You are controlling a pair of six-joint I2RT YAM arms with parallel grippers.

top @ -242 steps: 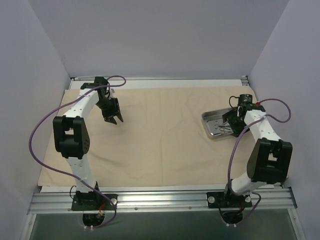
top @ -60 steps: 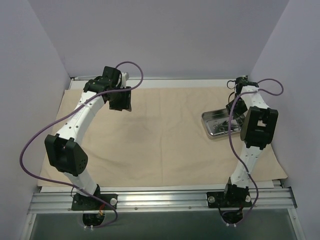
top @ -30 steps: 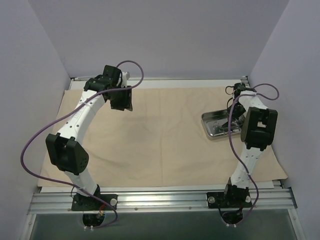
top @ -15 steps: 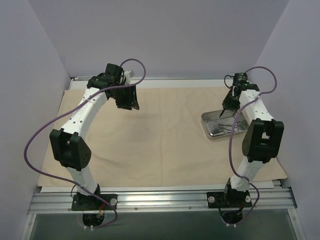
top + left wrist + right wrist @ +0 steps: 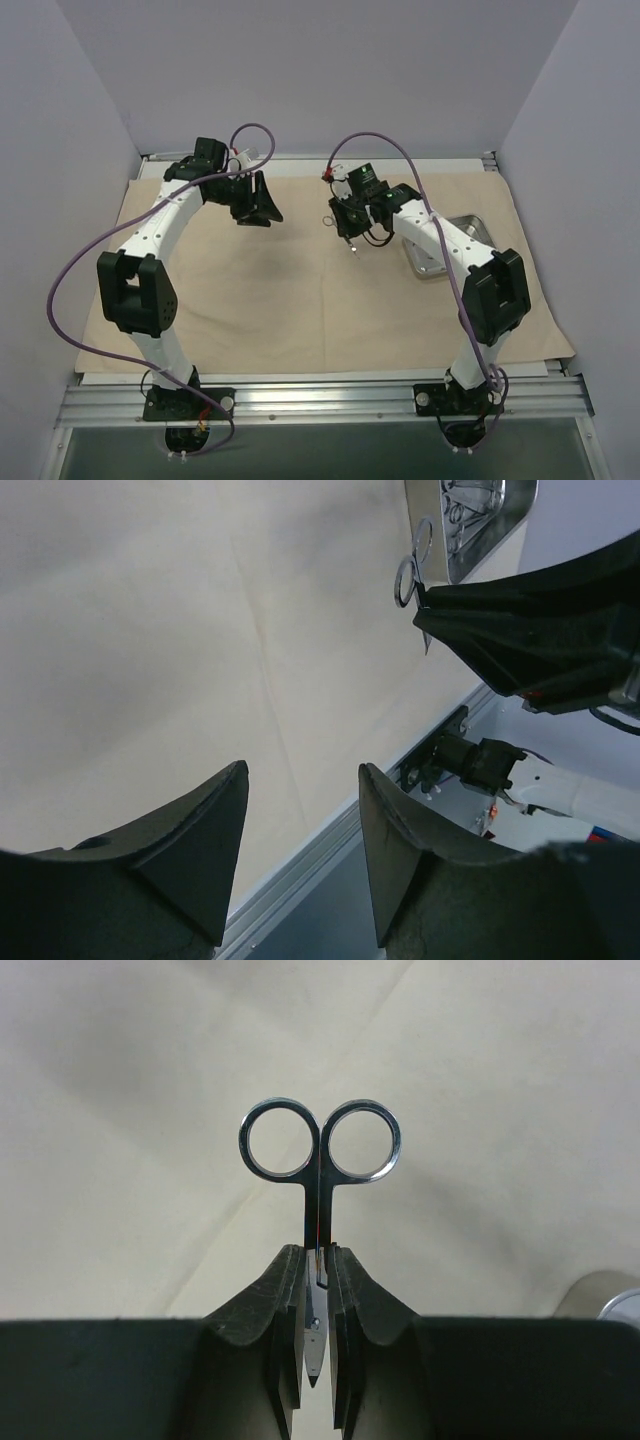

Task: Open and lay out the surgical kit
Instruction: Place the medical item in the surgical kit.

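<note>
Beige cloth wrap (image 5: pixel 300 290) underlies right claw (image 5: pixel 318 1270) pinching scissors (image 5: pixel 318 1150), left claw (image 5: pixel 300 780) spread apart

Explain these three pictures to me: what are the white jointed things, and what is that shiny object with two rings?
They are two robot arms bolted at the near edge of the table, each ending in a two-finger claw. The wide picture comes from a fixed camera above and behind them; the other two come from cameras on the wrists, looking past each arm's own fingers. A beige cloth covers the table, with a steel tray on it at the right. The right claw is shut on small scissors, gripping the blade end, ring handles pointing away. The left claw is open and holds nothing.
</note>
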